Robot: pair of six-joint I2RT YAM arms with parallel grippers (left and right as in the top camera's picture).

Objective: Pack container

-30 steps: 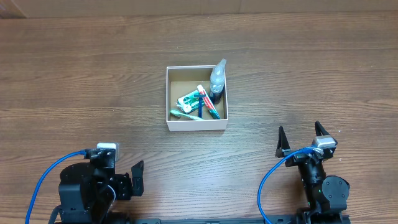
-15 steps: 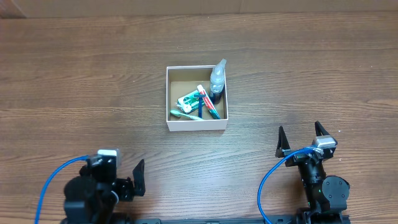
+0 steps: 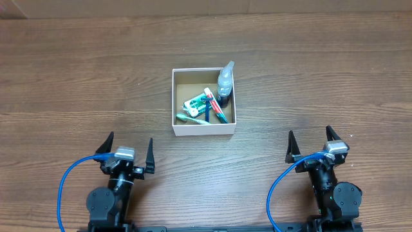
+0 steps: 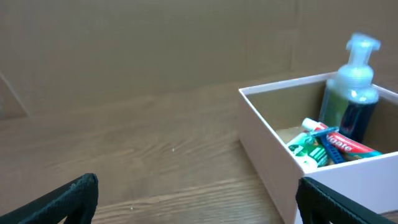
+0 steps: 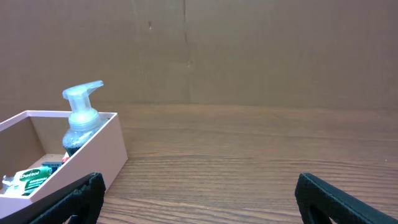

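The container (image 3: 203,129) is a square, shallow white box with a brown inside, at the middle of the table. It holds a clear pump bottle (image 3: 225,80) in its far right corner, a toothpaste tube (image 3: 215,106) and several green and blue toiletries (image 3: 195,105). It also shows in the left wrist view (image 4: 267,143) and the right wrist view (image 5: 93,155), with the bottle (image 4: 356,81) (image 5: 81,121) standing in it. My left gripper (image 3: 127,149) is open and empty at the near left. My right gripper (image 3: 311,145) is open and empty at the near right.
The wooden table (image 3: 322,71) runs to a brown cardboard wall (image 5: 249,50) at the back. Blue cables (image 3: 71,177) loop beside both arm bases at the front edge.
My left arm has swung round to face the container, its open fingers now pointing away from the front edge. The right arm and the container have not moved.
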